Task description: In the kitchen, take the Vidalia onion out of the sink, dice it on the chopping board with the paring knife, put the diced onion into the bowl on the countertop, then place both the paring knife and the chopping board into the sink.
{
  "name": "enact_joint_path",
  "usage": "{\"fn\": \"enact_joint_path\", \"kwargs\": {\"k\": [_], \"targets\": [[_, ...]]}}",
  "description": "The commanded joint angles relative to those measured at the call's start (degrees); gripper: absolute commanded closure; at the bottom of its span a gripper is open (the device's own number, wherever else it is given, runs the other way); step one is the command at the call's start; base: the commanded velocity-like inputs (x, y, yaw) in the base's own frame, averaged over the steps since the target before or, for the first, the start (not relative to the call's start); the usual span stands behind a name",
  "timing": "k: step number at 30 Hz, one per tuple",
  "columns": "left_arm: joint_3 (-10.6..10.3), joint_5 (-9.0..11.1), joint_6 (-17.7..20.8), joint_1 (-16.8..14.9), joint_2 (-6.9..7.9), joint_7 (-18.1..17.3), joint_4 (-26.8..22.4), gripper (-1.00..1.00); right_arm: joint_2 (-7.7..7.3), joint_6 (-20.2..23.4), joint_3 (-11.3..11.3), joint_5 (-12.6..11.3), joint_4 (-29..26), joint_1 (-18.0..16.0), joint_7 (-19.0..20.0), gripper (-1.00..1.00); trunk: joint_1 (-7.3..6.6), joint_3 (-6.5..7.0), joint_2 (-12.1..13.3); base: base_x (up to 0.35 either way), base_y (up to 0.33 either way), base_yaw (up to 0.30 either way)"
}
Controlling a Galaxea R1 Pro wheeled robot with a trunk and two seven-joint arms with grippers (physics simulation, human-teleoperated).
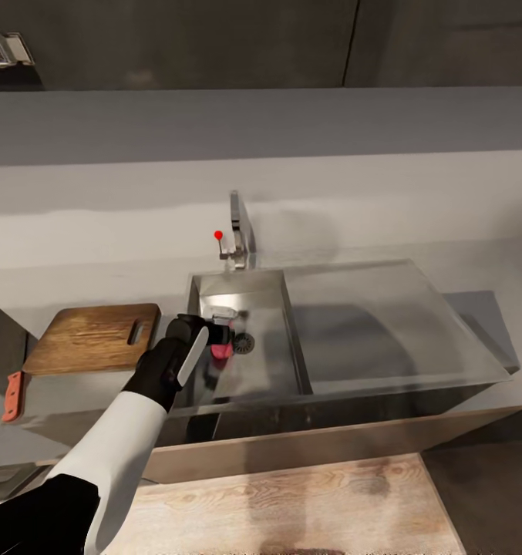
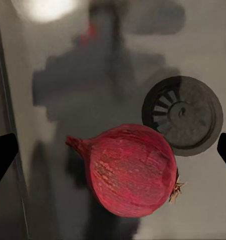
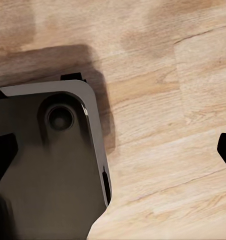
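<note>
Now Vidalia onion (image 2: 130,170) between open fingers (image 2: 3,155).

The onion (image 2: 130,170), a pinkish-red bulb with a stubby stem and dry root tuft, is lying on its side on the steel floor of the sink (image 1: 280,362), just beside the round dark drain. The sink is sitting in the grey tabletop (image 1: 415,216), its tap rising behind the basin with a small red knob beside it. The board (image 1: 95,338) is resting flat just beside the sink, its slot toward the basin. The knife (image 1: 12,397), red-handled, is lying near the board's corner.
</note>
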Motion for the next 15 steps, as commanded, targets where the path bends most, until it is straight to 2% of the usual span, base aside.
{"fn": "enact_joint_path", "kwargs": {"k": [1,15], "targets": [[-0.1,0.6,0.1,0.0,0.01,0.5,0.2,-1.00,-0.02,-0.2,-0.5,0.5,0.1,0.0,0.1,-1.00,0.02,-0.17,-0.1,0.000,0.000,0.000],[-0.1,0.6,-1.1,0.0,0.01,0.5,1.3,-1.00,-0.03,-0.2,-0.5,0.5,0.1,0.0,0.1,-1.00,0.02,-1.45,-0.1,0.012,0.000,0.000]]}}
